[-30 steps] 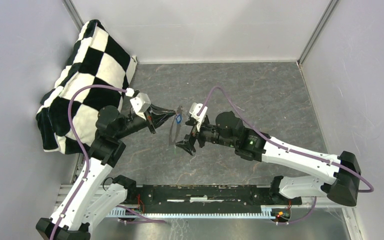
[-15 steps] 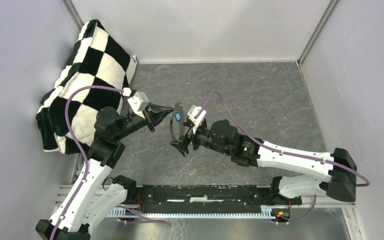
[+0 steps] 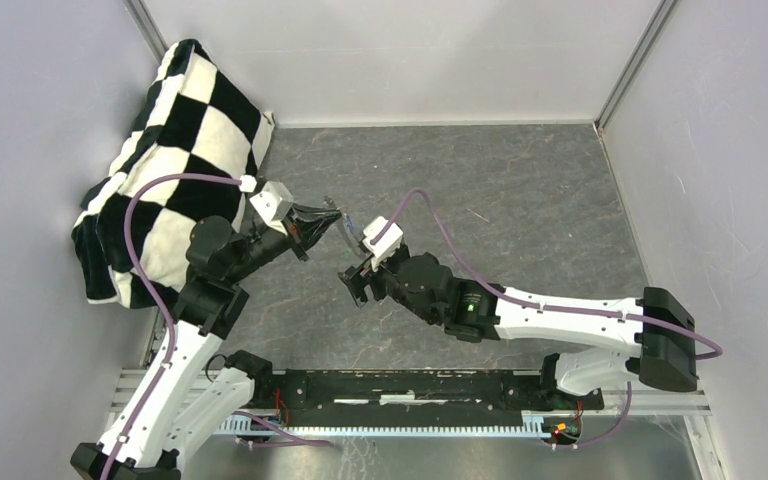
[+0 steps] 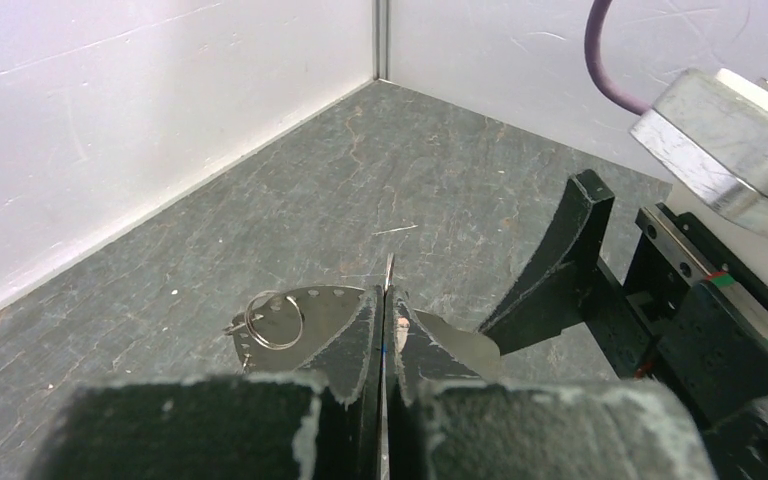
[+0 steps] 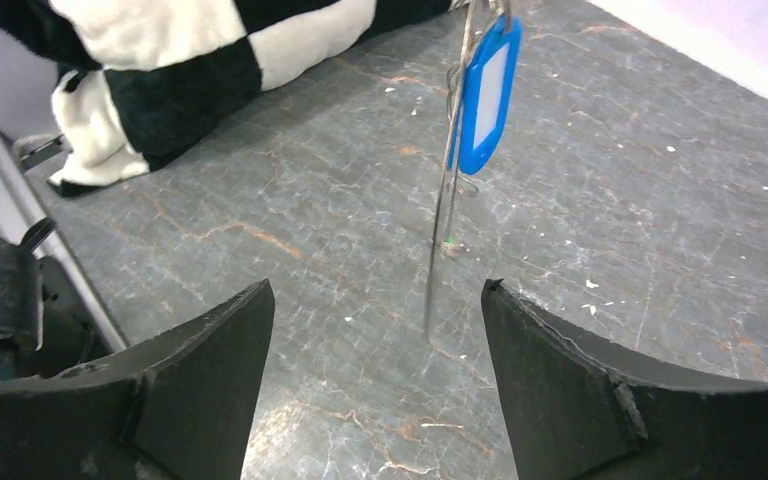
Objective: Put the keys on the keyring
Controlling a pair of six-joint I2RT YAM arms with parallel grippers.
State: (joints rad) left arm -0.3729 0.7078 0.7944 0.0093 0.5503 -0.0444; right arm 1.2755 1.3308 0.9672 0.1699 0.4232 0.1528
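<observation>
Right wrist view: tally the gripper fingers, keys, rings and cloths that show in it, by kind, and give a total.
right gripper fingers: 2
keys: 0 (the blue piece is a key tag)
keyring: 1, seen edge-on, hanging
checkered cloth: 1
Total: 4
A tiny green speck beside the keyring is too small to count as a key.

**Around the workspace**

Black-and-white checkered cushion (image 3: 175, 150) slumped in the far left corner, leaning up against the side wall (seen again at the top left of the right wrist view). Dark grey tabletop (image 3: 520, 200) veined like stone and dotted with pale specks. Plain pale walls (image 3: 410, 50) on three sides, with metal posts (image 3: 632, 70) in the far corners. Black rail (image 3: 410, 385) along the near edge.
</observation>
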